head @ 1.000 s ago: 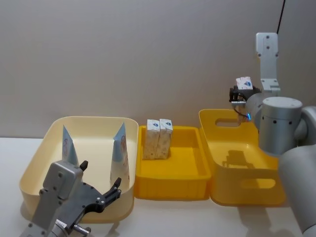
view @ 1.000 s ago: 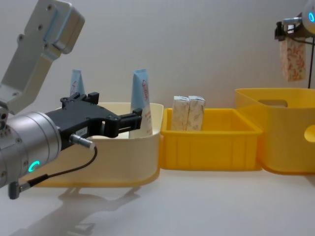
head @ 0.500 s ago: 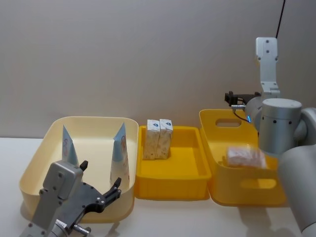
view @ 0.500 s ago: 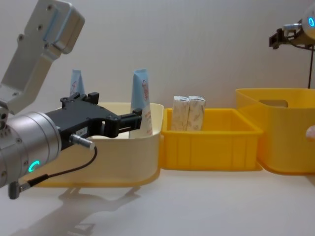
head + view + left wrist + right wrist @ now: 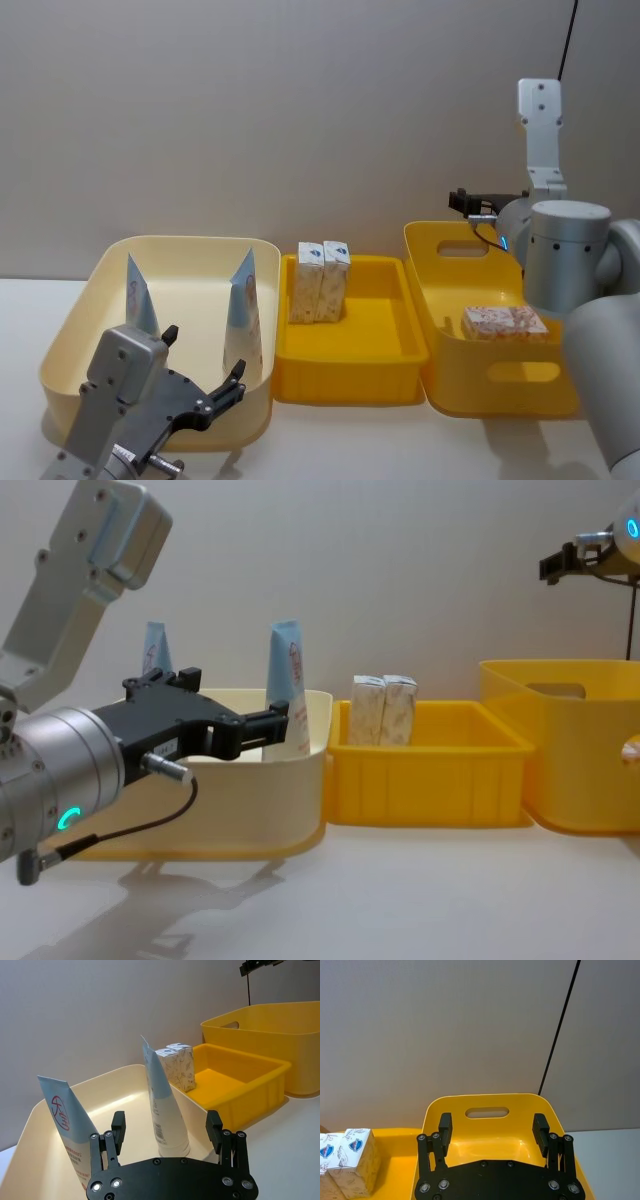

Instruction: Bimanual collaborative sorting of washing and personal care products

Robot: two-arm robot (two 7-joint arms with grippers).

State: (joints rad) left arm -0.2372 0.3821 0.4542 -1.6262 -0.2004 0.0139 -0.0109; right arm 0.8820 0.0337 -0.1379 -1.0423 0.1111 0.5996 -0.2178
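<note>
Two pale blue tubes [image 5: 140, 300] [image 5: 243, 310] stand upright in the cream bin [image 5: 190, 250]; the left wrist view shows the tubes [image 5: 67, 1130] [image 5: 162, 1105] just beyond my left gripper. The left gripper [image 5: 205, 355] [image 5: 166, 1120] [image 5: 225, 705] is open at the bin's near rim and holds nothing. Two white cartons [image 5: 322, 280] [image 5: 383, 710] [image 5: 347, 1160] stand in the middle yellow tray [image 5: 350, 360]. Another carton [image 5: 503, 322] lies flat in the right yellow bin [image 5: 440, 300]. My right gripper [image 5: 462, 200] [image 5: 492, 1127] [image 5: 560, 560] hangs open and empty above that bin.
The three containers stand side by side on the white table [image 5: 350, 440], close to a plain wall. Bare table lies in front of them [image 5: 420, 890]. A black cable [image 5: 560, 1025] runs down the wall behind the right bin.
The right gripper opened and let go of the carton, which dropped and now lies flat in the right yellow bin. The left arm has not moved.
</note>
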